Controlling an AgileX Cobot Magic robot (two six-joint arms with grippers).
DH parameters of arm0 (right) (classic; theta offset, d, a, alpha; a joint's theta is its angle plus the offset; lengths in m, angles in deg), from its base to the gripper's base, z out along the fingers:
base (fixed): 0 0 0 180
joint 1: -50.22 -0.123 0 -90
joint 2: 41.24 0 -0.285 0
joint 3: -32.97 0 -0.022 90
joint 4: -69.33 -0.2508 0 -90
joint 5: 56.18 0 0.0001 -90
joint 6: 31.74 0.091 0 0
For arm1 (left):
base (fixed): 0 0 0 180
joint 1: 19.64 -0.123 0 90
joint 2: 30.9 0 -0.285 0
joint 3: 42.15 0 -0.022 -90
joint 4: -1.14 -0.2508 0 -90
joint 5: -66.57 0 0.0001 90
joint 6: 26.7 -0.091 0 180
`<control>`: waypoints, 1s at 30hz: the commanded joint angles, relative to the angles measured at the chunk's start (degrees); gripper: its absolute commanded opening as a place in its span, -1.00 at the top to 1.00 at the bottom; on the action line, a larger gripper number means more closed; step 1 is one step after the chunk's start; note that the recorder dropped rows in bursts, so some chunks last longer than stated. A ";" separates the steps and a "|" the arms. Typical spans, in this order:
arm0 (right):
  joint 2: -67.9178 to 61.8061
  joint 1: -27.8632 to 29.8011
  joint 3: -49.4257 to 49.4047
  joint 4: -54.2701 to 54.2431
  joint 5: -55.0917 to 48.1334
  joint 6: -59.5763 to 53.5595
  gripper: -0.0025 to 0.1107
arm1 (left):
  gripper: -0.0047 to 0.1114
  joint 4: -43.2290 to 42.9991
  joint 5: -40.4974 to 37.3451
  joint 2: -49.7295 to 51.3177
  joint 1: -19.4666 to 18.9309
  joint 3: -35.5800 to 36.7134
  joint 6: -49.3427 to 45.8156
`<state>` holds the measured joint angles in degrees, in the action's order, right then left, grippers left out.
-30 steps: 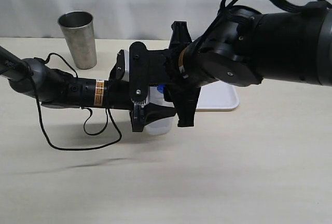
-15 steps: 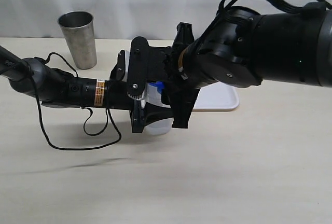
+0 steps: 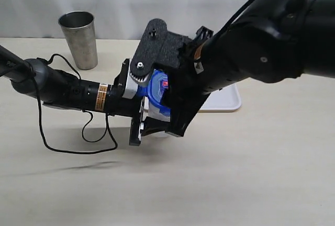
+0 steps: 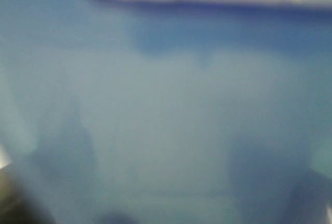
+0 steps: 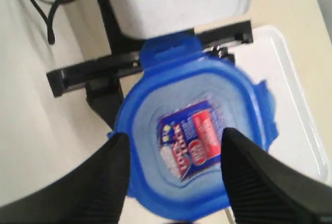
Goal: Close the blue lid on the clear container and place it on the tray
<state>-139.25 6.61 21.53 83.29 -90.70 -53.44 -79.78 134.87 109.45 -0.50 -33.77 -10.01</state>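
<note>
The blue lid (image 3: 157,92) with its red-and-white label sits on top of the clear container (image 3: 148,112), tilted toward the right arm. Almost all of the container is hidden by both grippers. My left gripper (image 3: 142,124) reaches in from the left and is shut on the container, with its black fingers (image 5: 83,76) on either side under the lid (image 5: 194,130). My right gripper (image 5: 174,182) hovers just above the lid, open, with nothing between its fingers. The left wrist view is filled by a blue blur. The tray (image 3: 227,103) lies behind the right arm.
A grey steel cup (image 3: 78,38) stands at the back left. The left arm's black cable (image 3: 78,145) loops loosely over the tabletop in front of it. The tray's white rim (image 5: 290,79) runs close beside the lid in the right wrist view.
My right gripper has opened, lifted and swung off the lid, so the lid's blue top now shows. The left gripper's wrist has turned a little, still around the container.
</note>
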 commanded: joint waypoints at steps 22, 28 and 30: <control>-8.24 15.57 22.39 -32.96 -31.85 -16.06 0.09 | 0.92 -9.12 0.65 -0.47 0.55 0.06 -6.50; -11.11 15.45 23.26 -35.30 -31.76 -24.34 0.09 | 0.92 -9.13 0.65 -0.47 0.55 0.06 -7.77; -11.98 15.45 23.26 -35.20 -31.45 -24.07 0.09 | 0.92 -8.85 0.60 -0.47 0.55 0.06 -7.77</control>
<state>-150.33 21.77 44.39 49.08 -121.69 -76.01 -87.33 137.16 108.96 -0.16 -33.86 -17.92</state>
